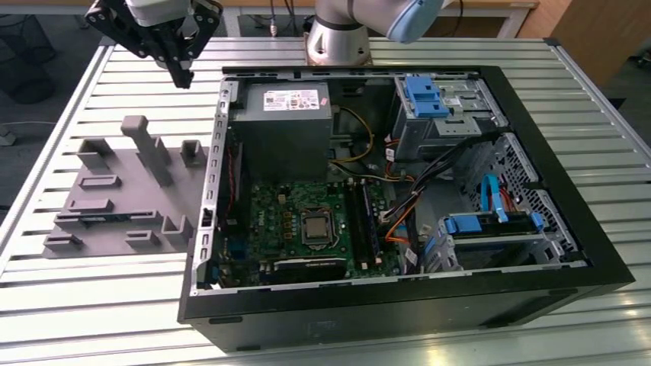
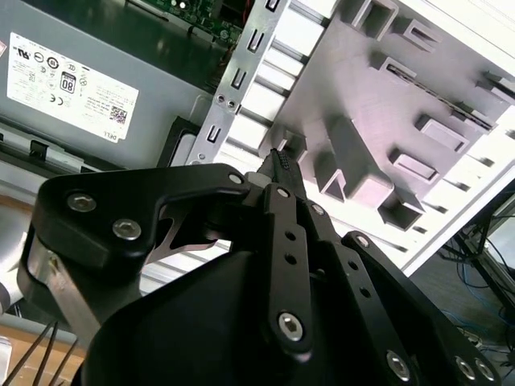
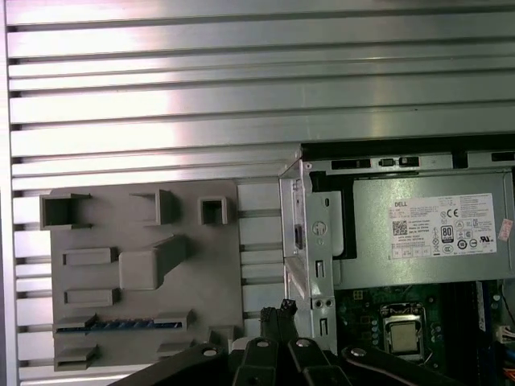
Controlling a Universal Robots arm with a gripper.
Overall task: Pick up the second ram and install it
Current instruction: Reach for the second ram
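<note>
The second ram (image 3: 121, 325) is a thin blue-green stick lying in a slot of the grey moulded fixture (image 3: 145, 269). In the exterior view the second ram (image 1: 102, 219) shows near the fixture's (image 1: 122, 191) near end, at the exterior view's left. My gripper (image 1: 183, 76) hangs high above the table, past the fixture's far end and beside the case's corner. In both wrist views its black fingers (image 3: 278, 312) (image 2: 282, 161) are pressed together with nothing between them, well apart from the ram.
An open black computer case (image 1: 407, 309) lies on the slatted aluminium table (image 1: 91, 305). Inside are the motherboard (image 1: 274, 221) with black slot rails (image 1: 361, 221), a grey power supply (image 1: 280, 130), blue drive brackets (image 1: 422, 95) and loose cables (image 1: 402, 221).
</note>
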